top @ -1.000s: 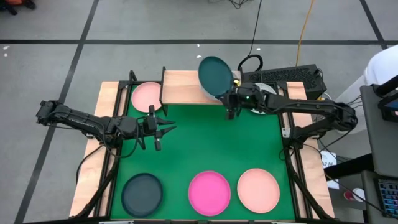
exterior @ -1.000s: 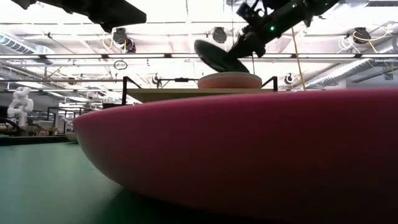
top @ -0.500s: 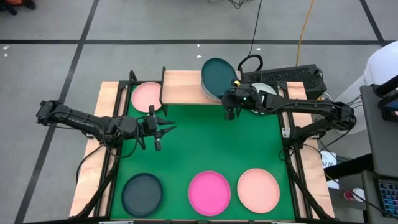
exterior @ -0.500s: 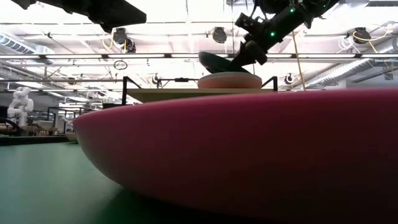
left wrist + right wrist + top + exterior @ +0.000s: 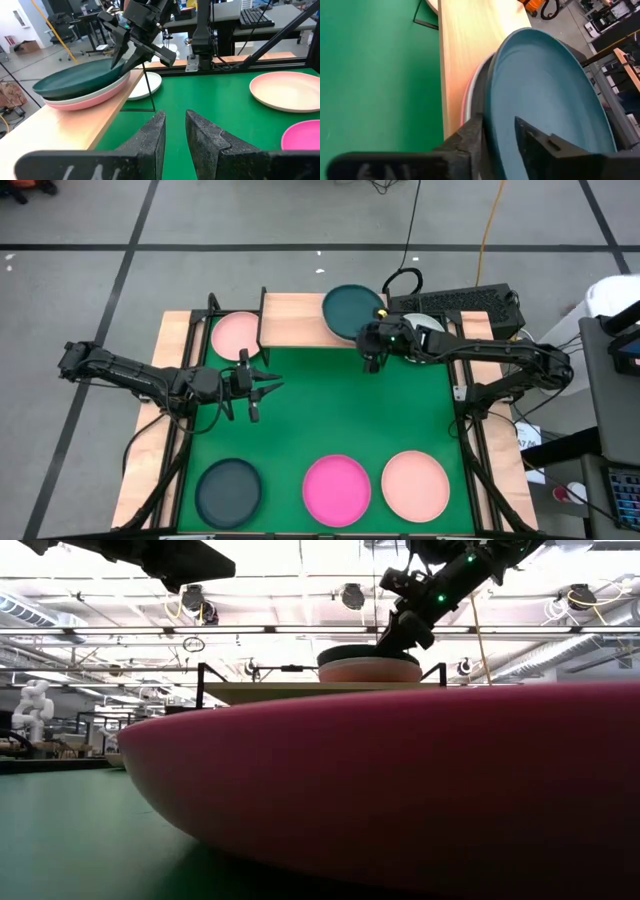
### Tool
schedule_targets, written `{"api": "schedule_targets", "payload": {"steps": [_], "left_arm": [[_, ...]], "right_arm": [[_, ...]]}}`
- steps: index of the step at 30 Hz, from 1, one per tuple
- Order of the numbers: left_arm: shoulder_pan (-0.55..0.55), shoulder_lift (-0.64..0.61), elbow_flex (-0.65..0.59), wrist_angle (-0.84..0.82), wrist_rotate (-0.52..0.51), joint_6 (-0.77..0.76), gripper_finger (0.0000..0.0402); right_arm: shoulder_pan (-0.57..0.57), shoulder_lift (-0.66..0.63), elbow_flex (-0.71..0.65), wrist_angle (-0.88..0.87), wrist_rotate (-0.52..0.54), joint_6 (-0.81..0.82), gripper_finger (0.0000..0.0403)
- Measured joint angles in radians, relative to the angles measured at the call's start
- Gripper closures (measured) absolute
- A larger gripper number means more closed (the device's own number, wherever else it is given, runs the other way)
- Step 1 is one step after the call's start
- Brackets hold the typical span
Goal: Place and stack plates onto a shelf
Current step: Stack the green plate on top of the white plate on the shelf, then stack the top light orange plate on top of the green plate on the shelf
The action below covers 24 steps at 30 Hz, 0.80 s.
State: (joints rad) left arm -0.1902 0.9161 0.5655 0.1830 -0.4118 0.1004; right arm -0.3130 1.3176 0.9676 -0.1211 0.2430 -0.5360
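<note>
Dark grey-teal plate [image 5: 352, 307] sits atop a short stack at the right end of the shelf [image 5: 295, 320], a light-wood board on thin black legs standing along the far edge of the green mat [image 5: 320, 415]. Beneath it, the left wrist view shows a pale plate and a pink one [image 5: 95, 100]. The right gripper [image 5: 368, 337] is at the stack's near rim, its two fingers straddling the teal plate's edge; whether they pinch it or have let go cannot be told from these views. In the low view the plate lies level on the stack, the dark fingers [image 5: 400, 635] angled down onto its right side.

The left gripper [image 5: 262, 390] waits over the mat's left half, well apart from the shelf, fingers parted and holding nothing.

A light pink plate [image 5: 237, 335] lies in the mat's far left corner, just beside the shelf's left end. Along the near edge rest three more: a second dark grey-teal plate [image 5: 229, 490] toward the left corner, a magenta plate [image 5: 337, 489] at the middle, and a peach plate [image 5: 415, 485] to its right. A pale plate [image 5: 147, 85] lies on the mat under or just beside the shelf's right end, partly hidden. Beyond the far right corner, a black keyboard [image 5: 460, 302] rests off the mat.
</note>
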Motion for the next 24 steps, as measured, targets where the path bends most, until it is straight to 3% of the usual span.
{"api": "schedule_targets", "payload": {"steps": [9, 18, 24], "left_arm": [[0.000, 0.000, 0.000, 0.000, 0.000, -0.005, 0.0321], [-0.001, 0.000, 0.000, -0.025, 0.000, -0.044, 0.0321], [0.006, 0.000, 0.001, -0.228, -0.190, -0.186, 0.0321]], "right_arm": [[0.029, -0.116, -0.001, -0.019, -0.003, -0.016, 0.0269], [0.101, -0.307, -0.001, -0.057, -0.011, 0.213, 0.0272], [0.183, -0.390, -0.060, -0.039, -0.012, 0.240, 0.0273]]}}
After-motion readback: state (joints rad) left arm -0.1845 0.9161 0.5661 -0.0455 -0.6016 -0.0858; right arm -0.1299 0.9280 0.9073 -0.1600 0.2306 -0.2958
